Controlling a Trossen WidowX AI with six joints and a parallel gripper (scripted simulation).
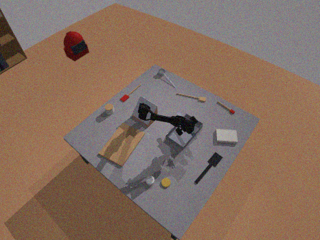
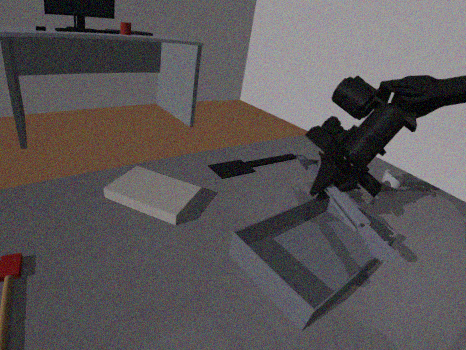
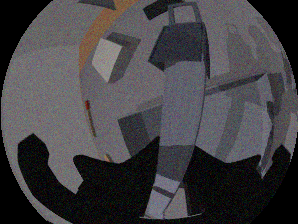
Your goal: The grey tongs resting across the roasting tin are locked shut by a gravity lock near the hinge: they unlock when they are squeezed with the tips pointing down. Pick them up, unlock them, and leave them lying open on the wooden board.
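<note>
The grey roasting tin (image 1: 173,140) (image 2: 262,272) stands near the middle of the grey table (image 1: 192,209). The grey tongs (image 2: 362,217) (image 3: 178,106) lie across the tin, sloping up towards my gripper. My gripper (image 1: 180,130) (image 2: 340,189) (image 3: 169,140) is over the tin's far corner and shut on the tongs near one end. In the top view the arm hides the tongs. The wooden board (image 1: 118,151) lies to the left of the tin, apart from it.
A white block (image 1: 226,136) (image 2: 150,194) and a black spatula (image 1: 208,168) (image 2: 250,165) lie right of the tin. A yellow disc (image 1: 165,182) and a small white cup (image 1: 150,180) sit near the front. A wooden spoon (image 1: 192,97), red spatulas (image 1: 125,97) and a jar (image 1: 108,109) lie behind.
</note>
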